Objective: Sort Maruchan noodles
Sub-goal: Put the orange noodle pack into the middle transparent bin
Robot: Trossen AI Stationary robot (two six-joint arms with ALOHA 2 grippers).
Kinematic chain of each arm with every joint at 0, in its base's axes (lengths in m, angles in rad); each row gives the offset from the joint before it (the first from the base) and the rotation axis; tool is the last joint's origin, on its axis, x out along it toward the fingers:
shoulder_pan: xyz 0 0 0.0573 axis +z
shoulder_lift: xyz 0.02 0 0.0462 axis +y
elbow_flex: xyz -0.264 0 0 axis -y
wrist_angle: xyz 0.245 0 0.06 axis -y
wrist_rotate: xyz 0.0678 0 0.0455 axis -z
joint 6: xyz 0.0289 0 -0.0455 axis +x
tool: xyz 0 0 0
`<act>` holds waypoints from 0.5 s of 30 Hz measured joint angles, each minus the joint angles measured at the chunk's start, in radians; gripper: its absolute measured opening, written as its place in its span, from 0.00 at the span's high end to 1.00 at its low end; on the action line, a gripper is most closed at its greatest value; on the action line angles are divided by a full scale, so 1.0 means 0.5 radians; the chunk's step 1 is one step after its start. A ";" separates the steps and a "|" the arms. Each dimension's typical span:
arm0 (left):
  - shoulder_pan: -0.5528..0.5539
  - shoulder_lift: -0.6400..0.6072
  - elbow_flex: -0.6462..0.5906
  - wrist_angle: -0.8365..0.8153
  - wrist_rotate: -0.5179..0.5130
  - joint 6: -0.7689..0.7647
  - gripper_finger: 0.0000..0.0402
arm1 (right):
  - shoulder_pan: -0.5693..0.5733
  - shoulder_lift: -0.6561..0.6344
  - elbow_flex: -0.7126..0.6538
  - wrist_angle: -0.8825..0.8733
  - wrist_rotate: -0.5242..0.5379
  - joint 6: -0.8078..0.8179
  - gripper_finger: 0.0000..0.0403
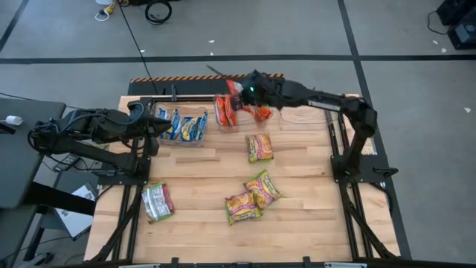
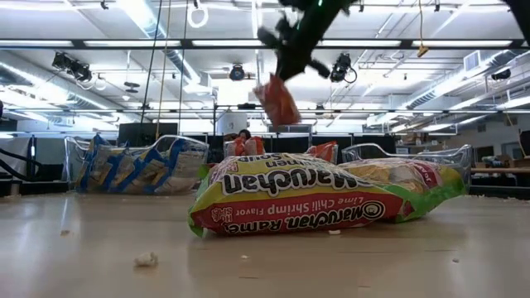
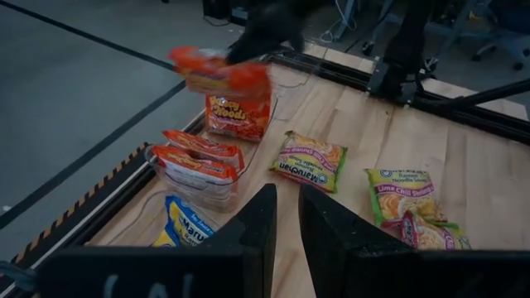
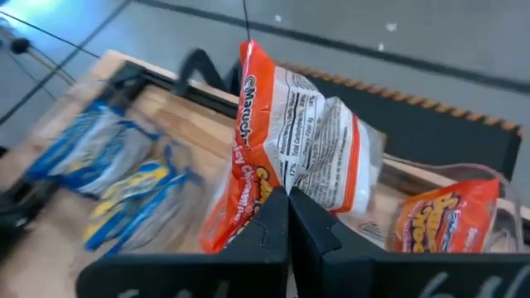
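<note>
Right gripper [image 1: 245, 94] is up at twelve o'clock on the table, fingers clamped on an orange-red packet [image 4: 294, 149], dangling it over the middle bin [image 1: 232, 123] with the other orange ones. Left gripper [image 3: 281, 219] sits at ten o'clock by the blue packets [image 1: 182, 125], fingers slightly parted, holding nothing. Lime-chili packets [image 1: 253, 197] lie scattered around six.

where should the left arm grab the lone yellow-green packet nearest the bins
Judging by its pose, come straight down on the packet: it lies flat and clear of the other packets. Pinching one crimped short end, or bunching the middle, should work; the flat face gives fingers nothing to close on. The left gripper waits by the blue bin.
</note>
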 joint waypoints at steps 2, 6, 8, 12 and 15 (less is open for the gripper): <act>0.000 0.000 0.000 0.001 0.000 -0.001 0.85 | -0.095 0.072 -0.002 0.045 -0.092 -0.002 0.99; 0.000 -0.002 0.000 0.001 -0.004 -0.001 0.85 | -0.207 0.229 -0.002 0.137 -0.227 0.023 0.99; 0.000 -0.002 0.000 0.001 -0.005 0.001 0.85 | -0.231 0.291 -0.004 0.139 -0.280 0.110 0.99; -0.001 -0.002 0.000 0.002 -0.076 0.001 0.85 | -0.236 0.312 -0.125 0.239 -0.250 0.212 0.99; -0.001 -0.002 0.000 0.004 -0.155 0.001 0.85 | -0.248 0.303 -0.309 0.490 -0.264 0.301 0.99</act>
